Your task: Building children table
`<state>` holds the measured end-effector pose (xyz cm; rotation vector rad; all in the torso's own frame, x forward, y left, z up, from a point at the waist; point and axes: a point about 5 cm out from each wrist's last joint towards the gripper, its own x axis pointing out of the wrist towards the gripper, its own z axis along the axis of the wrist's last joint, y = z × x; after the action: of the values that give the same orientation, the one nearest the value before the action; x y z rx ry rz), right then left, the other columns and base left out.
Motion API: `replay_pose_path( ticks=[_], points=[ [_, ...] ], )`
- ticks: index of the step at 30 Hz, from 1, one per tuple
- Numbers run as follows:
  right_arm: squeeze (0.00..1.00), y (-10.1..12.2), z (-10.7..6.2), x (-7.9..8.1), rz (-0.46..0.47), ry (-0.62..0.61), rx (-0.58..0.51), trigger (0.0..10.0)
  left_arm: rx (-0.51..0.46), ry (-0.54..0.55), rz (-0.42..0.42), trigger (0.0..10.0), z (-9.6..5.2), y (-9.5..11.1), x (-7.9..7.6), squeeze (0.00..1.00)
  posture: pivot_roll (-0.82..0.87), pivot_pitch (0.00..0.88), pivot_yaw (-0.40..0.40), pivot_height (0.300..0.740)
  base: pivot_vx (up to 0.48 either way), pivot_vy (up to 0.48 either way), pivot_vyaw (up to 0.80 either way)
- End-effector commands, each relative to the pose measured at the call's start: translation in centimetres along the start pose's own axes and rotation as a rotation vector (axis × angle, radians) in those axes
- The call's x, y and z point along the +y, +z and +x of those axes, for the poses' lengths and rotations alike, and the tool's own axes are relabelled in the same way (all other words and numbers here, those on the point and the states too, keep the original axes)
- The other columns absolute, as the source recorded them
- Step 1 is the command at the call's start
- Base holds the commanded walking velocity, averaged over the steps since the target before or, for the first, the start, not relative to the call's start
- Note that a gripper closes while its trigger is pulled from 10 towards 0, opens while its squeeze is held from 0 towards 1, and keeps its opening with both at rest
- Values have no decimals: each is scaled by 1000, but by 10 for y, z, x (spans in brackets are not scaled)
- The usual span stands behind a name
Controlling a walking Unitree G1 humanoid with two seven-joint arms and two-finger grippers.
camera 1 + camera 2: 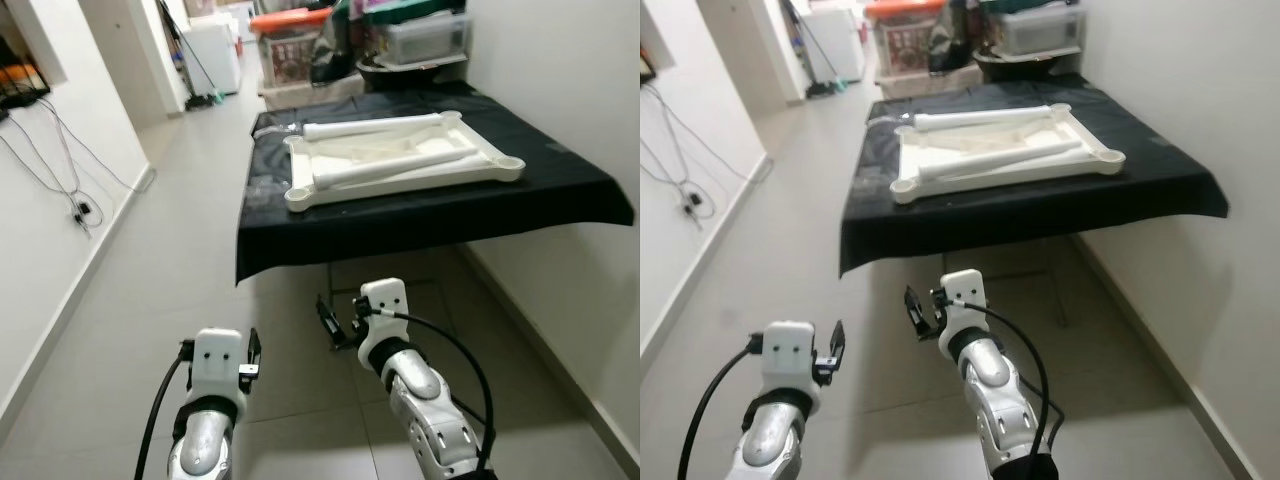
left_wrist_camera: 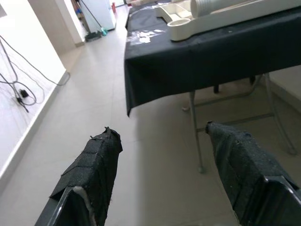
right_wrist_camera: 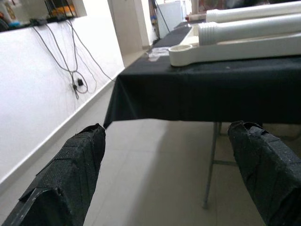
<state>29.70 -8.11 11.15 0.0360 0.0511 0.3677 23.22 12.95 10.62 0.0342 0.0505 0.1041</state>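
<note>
stage: approach, judged | my left fingers (image 2: 106, 174) spread wide, empty; my right fingers (image 3: 70, 174) likewise, ready to grasp | white tabletop (image 1: 400, 160) upside down on black-draped surface (image 1: 420, 215), legs (image 1: 395, 166) lying inside; well ahead

Head eyes look down; wrist views face table (image 1: 420, 215) from low.

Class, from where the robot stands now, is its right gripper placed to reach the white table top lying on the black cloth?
Probably not yet: the right gripper hangs open, low before the black-draped table, well short of the white table top.
</note>
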Motion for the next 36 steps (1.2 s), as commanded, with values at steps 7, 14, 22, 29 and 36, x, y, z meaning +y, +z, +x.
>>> replay_pose_path(
  ticks=[7, 14, 22, 29, 36],
  points=[
    [0, 2, 1, 6, 11, 14, -11, 10000, -7, 4, -6, 10000, 1, 1, 2, 0, -138, 0, 89, 740, 176, 0, 0],
    [0, 3, 1, 7, 18, 16, -13, 10000, -10, 1, -1, 10000, 0, 2, 3, 0, -121, 0, 79, 740, 261, 0, 0],
    [0, 4, 1, 5, 18, 5, -23, 10000, -13, -5, -5, 10000, 0, 3, 1, 0, -121, 0, 81, 740, 286, 0, 0],
    [0, 3, 1, 6, 19, 10, -19, 10000, -13, -8, -3, 10000, 0, 3, 0, 0, -115, 0, 78, 740, 286, 0, 0],
    [0, 3, 2, 7, 17, 11, -19, 10000, -14, -12, 3, 10000, 1, 3, 1, 0, -114, 0, 77, 740, 302, 0, 0]
  ],
)
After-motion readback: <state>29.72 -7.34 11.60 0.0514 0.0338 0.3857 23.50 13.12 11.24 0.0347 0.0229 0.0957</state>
